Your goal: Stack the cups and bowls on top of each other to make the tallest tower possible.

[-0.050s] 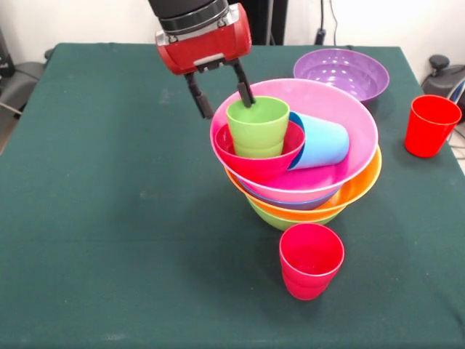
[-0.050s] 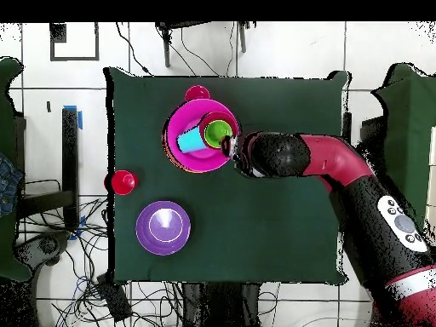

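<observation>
The tower stands right of centre: a lime green bowl (image 1: pixel 280 218) at the bottom, then orange (image 1: pixel 357 190), blue (image 1: pixel 305 205) and the wide pink bowl (image 1: pixel 352 120). Inside the pink bowl a small red bowl (image 1: pixel 256 163) tilts and holds an upright lime green cup (image 1: pixel 258 127). Beside it a sky blue cup (image 1: pixel 325 143) lies on its side. My gripper (image 1: pixel 227 107) is open, one finger at the green cup's far rim and the other outside the pink bowl's rim. From above, the gripper (image 2: pixel 228 146) is at the edge of the pink bowl (image 2: pixel 181 152).
A purple bowl (image 1: pixel 341 73) sits alone behind the tower. One red cup (image 1: pixel 311 260) stands in front of the tower, and another red cup (image 1: pixel 430 125) is near the table's right edge. The dark green table (image 1: pixel 109 218) extends to the left.
</observation>
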You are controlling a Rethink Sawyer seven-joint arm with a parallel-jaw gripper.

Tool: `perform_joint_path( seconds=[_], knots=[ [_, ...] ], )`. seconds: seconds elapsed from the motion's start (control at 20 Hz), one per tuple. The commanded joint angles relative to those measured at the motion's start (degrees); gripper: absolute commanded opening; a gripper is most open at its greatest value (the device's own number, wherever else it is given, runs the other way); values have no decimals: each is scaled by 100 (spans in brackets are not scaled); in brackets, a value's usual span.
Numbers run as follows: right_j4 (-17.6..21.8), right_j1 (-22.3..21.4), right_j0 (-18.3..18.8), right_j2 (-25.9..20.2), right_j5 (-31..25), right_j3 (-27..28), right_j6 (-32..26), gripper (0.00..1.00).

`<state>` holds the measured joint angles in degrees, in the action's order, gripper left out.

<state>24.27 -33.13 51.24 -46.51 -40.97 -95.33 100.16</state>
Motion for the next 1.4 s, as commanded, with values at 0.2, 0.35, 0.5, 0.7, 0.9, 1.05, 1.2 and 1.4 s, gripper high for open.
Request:
perform_joint_path(
  seconds=[0.2, 0.35, 0.5, 0.7, 0.9, 1.05, 1.2, 1.4],
  knots=[
    [-284, -162, -440, 230, -1178, 512, -252, 100],
    [-325, -154, -472, 251, -1242, 589, -216, 100],
    [-356, -115, -498, 271, -1337, 683, -246, 100],
    [-411, -252, -447, 247, -1580, 536, -360, 100],
    [-480, -612, -452, 336, -1619, -36, -27, 100],
    [-564, -871, -607, 520, -1643, -309, 473, 100],
    [-636, -1101, -636, 457, -1692, -610, 408, 100],
    [-996, -1381, -609, 372, -1740, -1031, 517, 100]
  ],
)
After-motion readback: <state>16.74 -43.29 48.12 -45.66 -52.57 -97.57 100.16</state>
